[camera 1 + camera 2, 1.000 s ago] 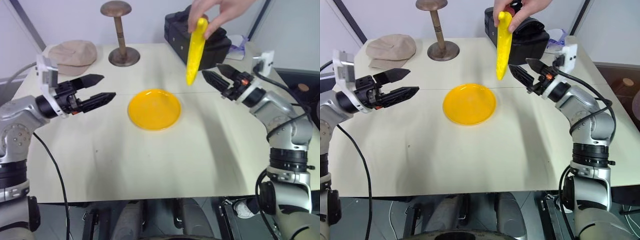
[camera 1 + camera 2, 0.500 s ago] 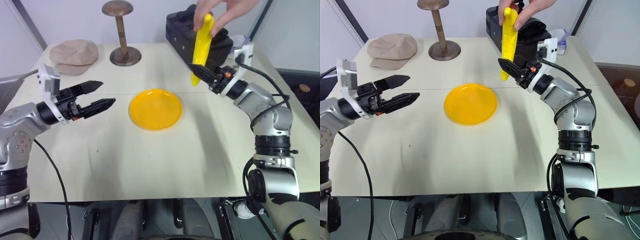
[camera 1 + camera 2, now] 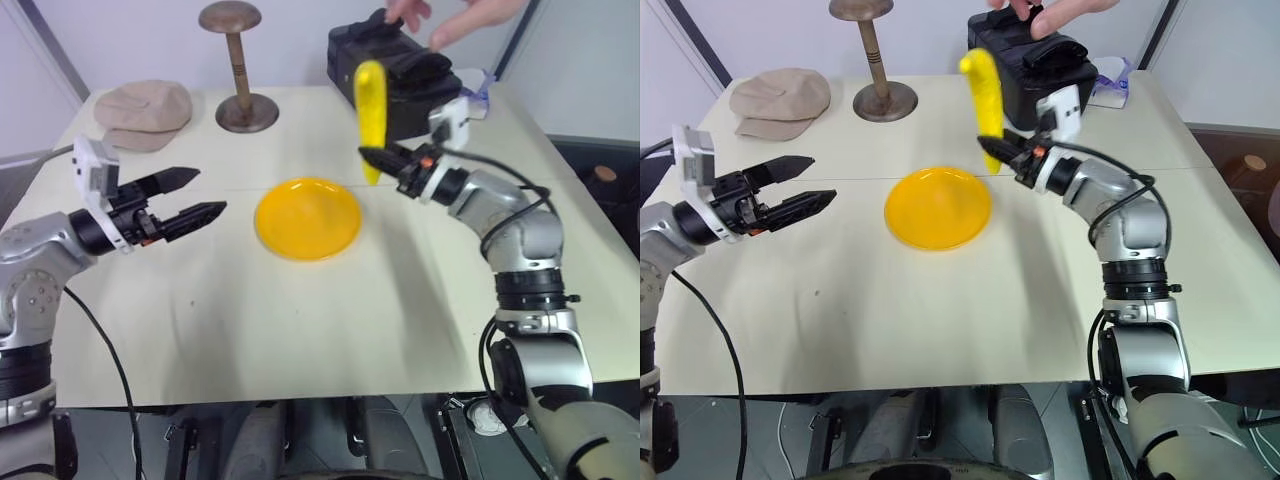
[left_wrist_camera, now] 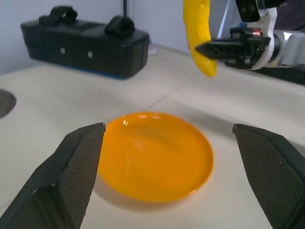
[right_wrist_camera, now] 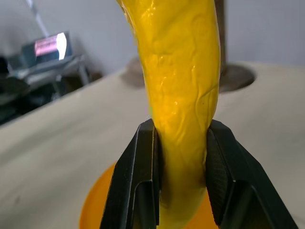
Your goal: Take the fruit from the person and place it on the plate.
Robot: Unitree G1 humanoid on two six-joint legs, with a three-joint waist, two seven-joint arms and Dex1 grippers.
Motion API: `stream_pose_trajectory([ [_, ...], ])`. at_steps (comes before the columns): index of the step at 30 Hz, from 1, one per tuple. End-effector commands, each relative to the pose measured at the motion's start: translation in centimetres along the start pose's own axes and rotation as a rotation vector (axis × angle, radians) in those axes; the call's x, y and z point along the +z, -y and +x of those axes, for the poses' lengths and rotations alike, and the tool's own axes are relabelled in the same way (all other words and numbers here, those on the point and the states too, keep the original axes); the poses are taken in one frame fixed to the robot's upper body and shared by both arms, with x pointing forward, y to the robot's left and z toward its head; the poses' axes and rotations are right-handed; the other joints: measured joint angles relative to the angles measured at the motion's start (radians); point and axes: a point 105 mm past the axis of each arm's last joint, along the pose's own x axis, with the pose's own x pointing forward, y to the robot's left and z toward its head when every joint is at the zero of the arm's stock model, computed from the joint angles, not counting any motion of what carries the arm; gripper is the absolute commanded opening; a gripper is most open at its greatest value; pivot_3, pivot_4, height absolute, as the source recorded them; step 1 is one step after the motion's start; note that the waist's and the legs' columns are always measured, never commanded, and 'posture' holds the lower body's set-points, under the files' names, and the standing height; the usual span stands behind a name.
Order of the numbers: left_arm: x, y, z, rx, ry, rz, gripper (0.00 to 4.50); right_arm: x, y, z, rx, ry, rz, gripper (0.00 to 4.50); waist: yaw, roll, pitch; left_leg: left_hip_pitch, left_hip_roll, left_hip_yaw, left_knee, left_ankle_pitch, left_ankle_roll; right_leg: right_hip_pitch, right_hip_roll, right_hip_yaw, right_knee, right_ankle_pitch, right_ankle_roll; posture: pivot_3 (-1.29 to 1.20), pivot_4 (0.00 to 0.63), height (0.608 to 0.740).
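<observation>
So the right gripper (image 3: pixel 372 160) has its two black fingers pinched on the lower end of the banana (image 3: pixel 371 105), and the fruit stands pretty much upright, sticking up from the jaws. In the right wrist view you can see the fingers (image 5: pixel 143 181) squeezing the yellow skin from both sides. Taking the yellow plate (image 3: pixel 308 217) as the landmark: the banana hangs in the air just past the plate's far right edge, not touching it. The person's hand (image 3: pixel 455 17) is well beyond the plate, up over the black case (image 3: pixel 395 75) at the back of the table (image 3: pixel 300 320), and it's off the fruit now, fingers apart from it. The left gripper (image 3: pixel 195 196) sits off to the plate's left side, above the tabletop, fingers spread wide and holding nothing; the left wrist view frames the plate right between its two fingers (image 4: pixel 76 167). Further back-left of the plate there's a wooden hat stand (image 3: pixel 235 70) and a tan cap (image 3: pixel 145 108). Beside the case there's something pale and purplish (image 3: pixel 480 85), maybe a bag or wrapper, hard to tell from here. The plate itself has nothing on it.
</observation>
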Motion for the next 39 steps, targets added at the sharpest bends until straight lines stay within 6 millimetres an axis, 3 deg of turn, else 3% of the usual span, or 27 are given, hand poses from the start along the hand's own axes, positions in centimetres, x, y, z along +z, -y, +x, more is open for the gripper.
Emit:
stream_pose_trajectory([
  [1,-0.7,0.1,-0.3,0.012,-0.041,0.044,4.50,-2.5,-1.2,2.3,0.038,-0.090,-0.081,0.69,0.000,0.000,0.000,0.000,0.000,0.000,0.000,0.000,0.000,0.000,0.000,0.000,0.000,0.000,0.000,0.00,0.150,0.740],
  [6,-1.8,0.2,-0.3,0.030,-0.055,0.040,4.50,-5.4,-2.3,4.1,0.110,-0.212,-0.164,0.69,0.008,0.000,0.000,-0.001,-0.001,0.000,0.000,0.000,0.000,-0.001,-0.001,0.000,0.001,0.000,-0.001,0.00,0.150,0.740],
  [12,-2.3,0.6,-0.3,0.048,-0.047,0.020,4.50,-6.2,-2.2,5.1,0.134,-0.246,-0.209,0.69,0.004,0.000,0.000,-0.001,-0.001,0.000,0.000,0.000,0.000,-0.001,-0.002,0.000,0.001,0.000,0.000,0.00,0.150,0.740],
  [19,-2.7,0.8,-0.4,0.071,-0.047,0.011,4.50,-5.6,-1.5,5.2,0.121,-0.221,-0.219,4.24,0.004,0.000,0.000,-0.001,-0.001,0.000,0.000,0.000,-0.001,-0.002,-0.002,0.000,0.001,0.000,0.000,0.00,0.150,0.740],
  [20,-2.7,0.7,-0.4,0.073,-0.047,0.011,4.50,-5.4,-1.4,5.2,0.111,-0.215,-0.222,4.45,0.004,0.000,0.000,-0.001,-0.001,0.000,0.000,0.000,-0.001,-0.002,-0.002,0.000,0.001,0.000,0.000,0.00,0.150,0.740],
  [26,-2.4,-0.2,-0.4,0.122,-0.028,0.026,4.50,-3.6,-0.7,4.8,0.091,-0.167,-0.255,4.45,0.004,0.000,0.000,-0.001,-0.001,0.000,0.000,0.000,-0.001,-0.002,-0.002,0.000,0.002,0.000,0.000,0.00,0.150,0.740],
  [30,-1.9,-2.4,-0.9,0.250,0.013,0.079,4.50,-1.5,0.7,3.6,0.031,-0.116,-0.268,4.45,0.007,0.000,0.000,-0.001,-0.002,0.000,0.000,0.000,-0.001,-0.002,-0.002,0.000,0.002,0.000,0.000,0.00,0.150,0.740],
  [32,-1.7,-3.4,-1.5,0.318,0.032,0.102,4.50,-0.7,1.5,2.6,-0.006,-0.103,-0.280,4.45,0.007,0.000,0.000,-0.001,-0.002,0.000,0.000,0.000,-0.001,-0.002,-0.002,0.000,0.002,0.000,0.000,0.00,0.150,0.740],
  [35,-1.7,-5.7,-3.2,0.487,0.047,0.124,4.50,0.4,4.3,-0.5,-0.164,-0.093,-0.304,4.45,0.011,0.000,0.000,-0.001,-0.002,0.000,0.000,0.000,-0.001,-0.002,-0.002,0.000,0.002,0.000,0.000,0.00,0.150,0.740],
  [39,-2.7,-6.5,-4.9,0.617,0.035,0.143,4.50,1.7,6.8,-4.7,-0.351,-0.005,-0.263,4.45,0.010,0.000,0.000,-0.001,-0.002,0.000,-0.001,0.000,-0.001,-0.002,-0.003,0.000,0.002,0.000,0.000,0.00,0.150,0.740],
])
